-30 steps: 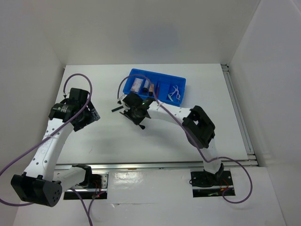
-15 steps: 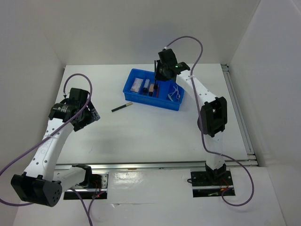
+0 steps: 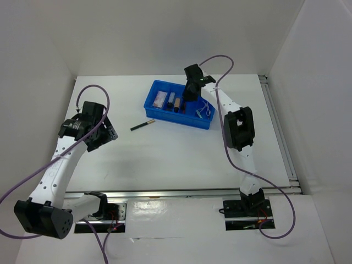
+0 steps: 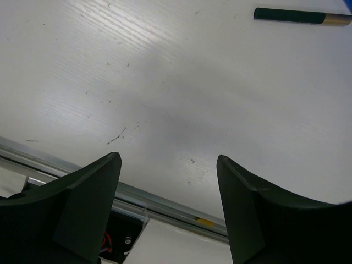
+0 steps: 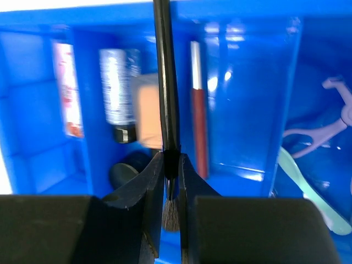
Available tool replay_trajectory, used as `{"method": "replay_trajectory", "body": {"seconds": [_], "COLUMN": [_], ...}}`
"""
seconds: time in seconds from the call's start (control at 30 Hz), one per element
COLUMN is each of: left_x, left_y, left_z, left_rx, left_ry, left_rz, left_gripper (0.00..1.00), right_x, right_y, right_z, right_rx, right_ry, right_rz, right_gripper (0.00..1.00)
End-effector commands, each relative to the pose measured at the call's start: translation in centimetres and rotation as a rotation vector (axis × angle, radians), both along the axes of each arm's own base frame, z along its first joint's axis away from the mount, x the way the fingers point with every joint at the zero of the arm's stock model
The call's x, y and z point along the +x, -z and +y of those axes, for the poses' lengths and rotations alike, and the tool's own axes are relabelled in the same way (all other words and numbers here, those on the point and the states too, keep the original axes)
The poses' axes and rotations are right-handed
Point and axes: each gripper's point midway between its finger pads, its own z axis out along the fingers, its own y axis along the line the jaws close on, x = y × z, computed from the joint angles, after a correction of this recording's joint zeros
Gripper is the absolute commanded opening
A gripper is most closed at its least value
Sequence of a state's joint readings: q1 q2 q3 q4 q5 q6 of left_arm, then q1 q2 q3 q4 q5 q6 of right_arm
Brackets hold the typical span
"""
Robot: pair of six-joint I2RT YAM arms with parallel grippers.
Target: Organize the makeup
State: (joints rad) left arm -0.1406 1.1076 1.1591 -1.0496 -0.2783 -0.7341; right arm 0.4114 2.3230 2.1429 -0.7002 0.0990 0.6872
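Nearest me, the left gripper (image 4: 168, 165) hangs with its jaws spread wide and nothing between them, high over the bare table (image 3: 165, 159). A black pencil (image 4: 300, 15) with a gold end lies flat on the table beyond it, well apart from those fingers and just short of the blue tray (image 3: 176, 122). Farther out, the right gripper (image 5: 170, 181) is clenched on a black brush (image 5: 165, 71). It is pinched just above the bristles, with the handle pointing away over the tray. I judge the step in hand to be dropping this brush into the tray. To do it well I would come down low before letting go and keep the handle lined up with the dividers. I would also centre it over one compartment, since from the wrist view it seems to ride above a divider. A red-brown pencil (image 5: 198, 110) lies parallel just beside the handle in its narrow slot. On the other side sit the beige tube (image 5: 147, 118), grey cylinder (image 5: 118, 77) and pinkish packet (image 5: 65, 88). The lilac tool (image 5: 335, 124) and green tool (image 5: 308, 187) rest in the end compartment, well clear of the brush.
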Motion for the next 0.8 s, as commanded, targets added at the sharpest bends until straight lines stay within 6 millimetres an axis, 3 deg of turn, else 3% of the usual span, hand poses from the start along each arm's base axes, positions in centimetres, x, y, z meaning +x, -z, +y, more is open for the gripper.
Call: {"method": "replay_trajectory", "body": {"seconds": [0.0,0.07,0.13,0.3,0.33,0.37,0.4,0.47,0.57,0.67,0.7,0.77], "left_x": [1.3,1.8,2.2,4.7,5.7,6.0,6.5,8.1,10.3,13.5,14.5,15.9], "left_y": [-1.1,-1.1,-1.2,-1.9,-1.9,-1.4,-1.4,-0.2,1.3,1.5,3.4,4.0], "left_z": [-0.5,-0.7,-1.0,-2.5,-2.9,-3.1,-3.3,-3.5,-5.8,-8.1,-8.2,-8.4], "left_rx": [-0.019,-0.023,-0.029,-0.06,-0.065,-0.067,-0.067,-0.06,-0.133,-0.154,-0.147,-0.115], "left_ry": [0.034,0.049,0.063,0.175,0.197,0.215,0.24,0.251,0.333,0.406,0.417,0.442], "left_rz": [-0.041,-0.04,-0.047,-0.093,-0.1,-0.089,-0.089,-0.077,-0.072,-0.119,-0.066,-0.038], "left_gripper": [0.83,0.83,0.83,0.87,0.87,0.87,0.87,0.87,0.81,0.75,0.73,0.71], "right_x": [0.0,0.0,-0.2,-0.1,-0.1,-0.1,0.0,-0.2,-0.3,-1.4,-1.7,-2.4], "right_y": [-1.1,-1.0,-0.8,-1.8,-3.1,-3.1,-4.3,-5.9,-9.2,-11.4,-11.8,-12.7], "right_z": [-1.1,-1.7,-1.8,-1.8,-1.8,-2.0,-2.0,-2.4,-3.0,-4.1,-4.4,-5.0], "right_rx": [-0.001,-0.012,-0.016,-0.027,-0.017,-0.031,-0.03,-0.039,-0.047,-0.072,-0.077,-0.096], "right_ry": [0.049,0.05,0.05,0.027,0.027,0.024,0.015,0.014,0.017,0.024,0.03,0.021], "right_rz": [-0.019,-0.012,-0.003,-0.026,-0.048,-0.053,-0.077,-0.097,-0.165,-0.201,-0.206,-0.227], "right_gripper": [0.0,0.01,0.09,0.46,0.56,0.61,0.64,0.68,0.68,0.68,0.68,0.65]}}
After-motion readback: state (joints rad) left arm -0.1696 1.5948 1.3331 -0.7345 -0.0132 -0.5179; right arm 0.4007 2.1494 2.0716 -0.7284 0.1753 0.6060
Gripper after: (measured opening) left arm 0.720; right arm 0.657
